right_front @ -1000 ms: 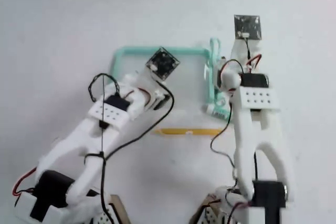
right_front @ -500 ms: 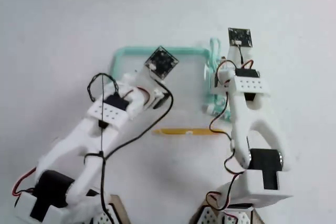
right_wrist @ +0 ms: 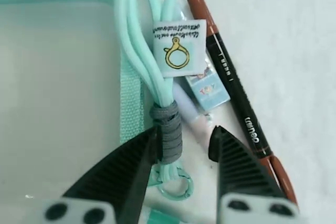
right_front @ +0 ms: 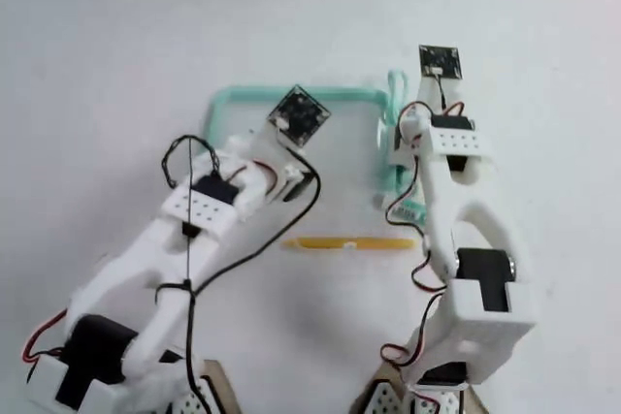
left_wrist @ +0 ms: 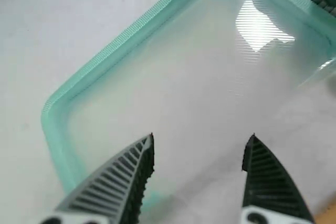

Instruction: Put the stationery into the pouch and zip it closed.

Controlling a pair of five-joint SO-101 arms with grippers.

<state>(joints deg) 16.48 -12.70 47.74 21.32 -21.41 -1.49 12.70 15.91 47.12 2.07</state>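
The left gripper (left_wrist: 202, 145) hangs with its jaws wide apart over the pouch (left_wrist: 105, 51) — above the clear face, near one rounded mint-green corner, gripping nothing. The right gripper (right_wrist: 184, 137) sits at the pouch's opposite end, its fingers parted on either side of the grey binding (right_wrist: 167, 124) on the mint cord strap (right_wrist: 124, 24). One finger is close against the binding; the other stands just off it. Just beside that finger, on the table outside the pouch, lie a brown pen (right_wrist: 236, 98) and a small wrapped item (right_wrist: 210, 90). A yellow strip (right_front: 349, 242) lies on the table (right_front: 116, 46) — on the arms' side of the pouch, between the two arms.
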